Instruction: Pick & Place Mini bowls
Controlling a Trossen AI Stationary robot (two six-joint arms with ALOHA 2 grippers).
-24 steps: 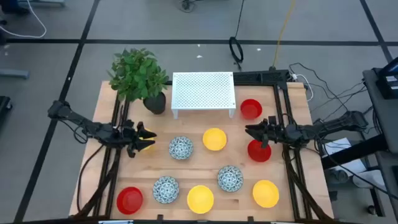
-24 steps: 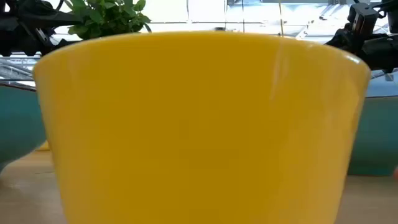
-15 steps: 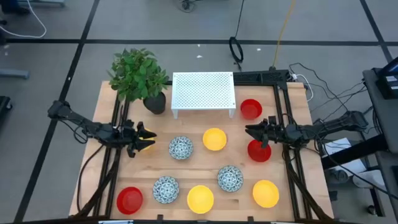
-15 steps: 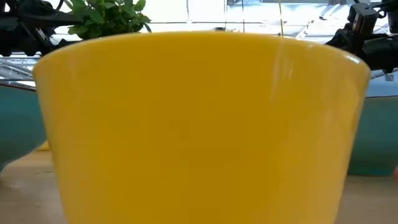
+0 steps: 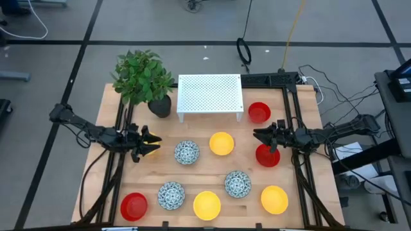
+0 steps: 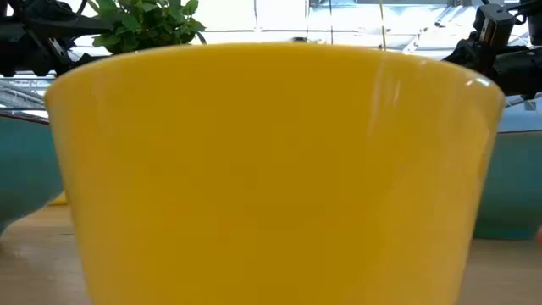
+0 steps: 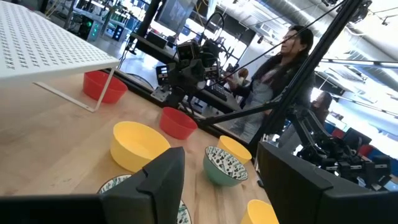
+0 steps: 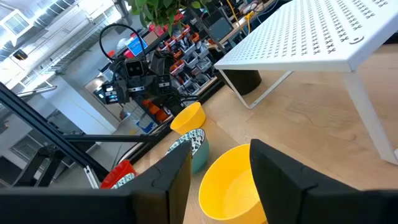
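Comparing with moments ago, nothing has moved; left gripper and right gripper hover released, empty; mini bowls lie scattered across the table, none placed.

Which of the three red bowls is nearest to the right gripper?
The red bowl just beside the right gripper; another sits by the white rack, the third at the front left.

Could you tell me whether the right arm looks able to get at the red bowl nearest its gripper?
Probably yes: the right gripper hangs open just beside that red bowl, with nothing between them.
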